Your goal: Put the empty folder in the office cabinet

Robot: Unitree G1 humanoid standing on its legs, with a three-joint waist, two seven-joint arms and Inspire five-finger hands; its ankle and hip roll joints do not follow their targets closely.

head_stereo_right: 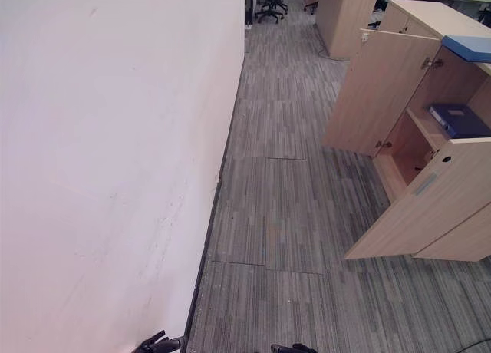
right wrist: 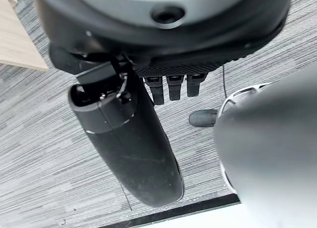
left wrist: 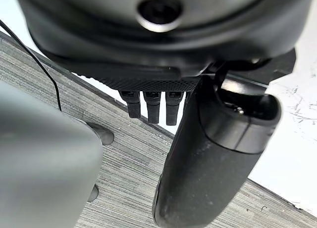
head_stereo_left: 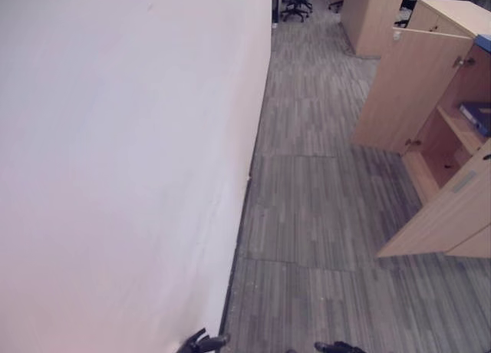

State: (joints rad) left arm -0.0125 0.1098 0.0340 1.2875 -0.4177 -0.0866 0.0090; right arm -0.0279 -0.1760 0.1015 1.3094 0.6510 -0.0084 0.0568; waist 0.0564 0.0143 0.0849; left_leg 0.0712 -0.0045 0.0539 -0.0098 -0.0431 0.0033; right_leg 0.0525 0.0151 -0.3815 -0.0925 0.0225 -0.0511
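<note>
The robot's dark left hand and dark right hand hang low over the grey striped carpet floor in the left eye view, beside a tall white wall.

In the right eye view, the light wooden office cabinet stands with its doors swung wide at the right, a dark blue folder lying flat on its upper shelf and a lighter blue folder resting on its top; which of them the task means cannot be told.

The left wrist view shows that hand's fingers straight and relaxed, holding nothing.

The right wrist view shows the same: fingers straight, nothing held.

A folder of this kind is probably light, stiff and smooth-skinned, best taken along its spine or one long edge.
</note>
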